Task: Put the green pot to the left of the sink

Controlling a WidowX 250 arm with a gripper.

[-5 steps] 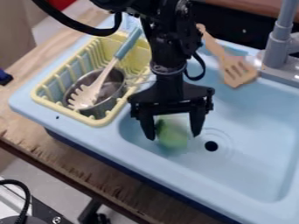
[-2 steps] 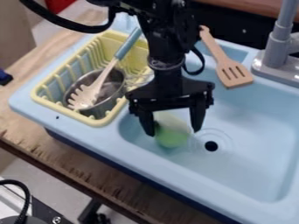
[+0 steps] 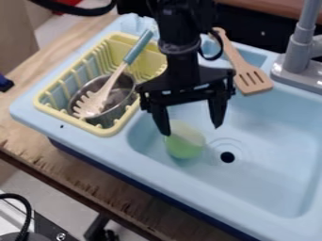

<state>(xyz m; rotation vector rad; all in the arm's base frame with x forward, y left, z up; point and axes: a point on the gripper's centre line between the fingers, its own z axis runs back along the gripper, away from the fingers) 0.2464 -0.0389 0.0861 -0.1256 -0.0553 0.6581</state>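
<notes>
My gripper (image 3: 193,129) hangs over the left part of the blue sink (image 3: 270,174), its two fingers spread wide apart. Below and between them, a light green rounded object (image 3: 185,141), seemingly the green pot, rests in the basin to the left of the drain. The left fingertip overlaps its upper left edge in the view; whether they touch I cannot tell. Nothing is held between the fingers.
Left of the basin, a yellow rack (image 3: 49,106) holds a metal pot (image 3: 119,109) and a spoon with a blue-grey handle (image 3: 137,47). A wooden spatula (image 3: 252,80) lies at the sink's back edge, near the grey faucet (image 3: 297,52).
The gripper has risen, its fingers still spread wide, with more of the green object showing beneath. The spatula shifted slightly at first, then stayed put.
</notes>
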